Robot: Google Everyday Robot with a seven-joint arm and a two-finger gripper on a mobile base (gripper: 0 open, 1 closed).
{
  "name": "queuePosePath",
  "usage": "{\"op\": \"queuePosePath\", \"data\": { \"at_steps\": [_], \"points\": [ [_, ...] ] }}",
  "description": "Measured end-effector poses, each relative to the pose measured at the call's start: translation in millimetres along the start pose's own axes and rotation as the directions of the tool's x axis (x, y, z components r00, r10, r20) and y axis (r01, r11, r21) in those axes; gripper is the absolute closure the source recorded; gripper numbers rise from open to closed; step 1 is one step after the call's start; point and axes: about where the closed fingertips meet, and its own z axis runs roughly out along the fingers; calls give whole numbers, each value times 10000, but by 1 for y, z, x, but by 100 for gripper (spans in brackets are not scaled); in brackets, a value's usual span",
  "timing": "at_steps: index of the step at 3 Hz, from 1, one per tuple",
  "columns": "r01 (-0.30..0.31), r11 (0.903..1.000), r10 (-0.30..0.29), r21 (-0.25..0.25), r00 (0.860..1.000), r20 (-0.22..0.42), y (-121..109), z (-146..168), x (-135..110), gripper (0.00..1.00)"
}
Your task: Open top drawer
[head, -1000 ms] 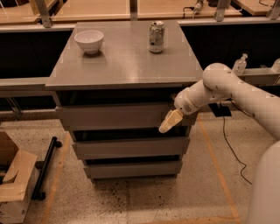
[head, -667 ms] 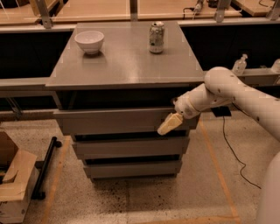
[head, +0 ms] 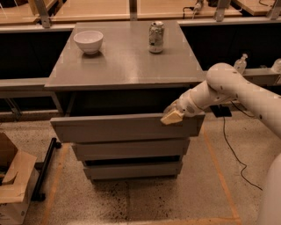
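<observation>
Firstly, the gripper (head: 172, 117) is seen as a cream wedge set against the upper edge of the top drawer (head: 118, 128), near that panel's right end. Whether it is spread or closed cannot be told. Behind it, the white wrist is angled up and to the right into a rounded elbow, and the arm (head: 228, 88) is then carried down the right side of the view towards the lower right corner.

The top drawer is found drawn forward of the cabinet, its wide plain front standing proud of the two narrower drawer fronts (head: 131, 148) below it, with a dark gap shown between it and the grey cabinet top (head: 127, 66) above. On that flat grey surface a white bowl (head: 88, 41) is placed at the back left, and a drinks can (head: 156, 37) is stood upright at the back, right of centre, well apart from the bowl.

The cabinet is set on a speckled floor (head: 131, 202) marked with orange tape lines (head: 59, 176). A cardboard box (head: 13, 184) and a black bar (head: 44, 169) are seen at the lower left. A black cable (head: 230, 149) is trailed across the floor on the right. Wooden benches (head: 101, 9) are ranged along the back, with dark recesses beneath them.
</observation>
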Motion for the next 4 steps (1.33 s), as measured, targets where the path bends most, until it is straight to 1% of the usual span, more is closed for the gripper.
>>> {"op": "queuePosePath", "data": {
  "at_steps": [1, 2, 3, 4],
  "points": [
    [1, 10000, -1, -1, 10000, 0, 0, -3, -2, 71],
    [-214, 9995, 212, -251, 9997, -106, 8, 2, 4, 48],
    [-216, 9995, 213, -250, 9997, -104, 9, 0, 2, 24],
    [-352, 9990, 348, -292, 9993, -119, 13, 0, 5, 2]
  ]
}}
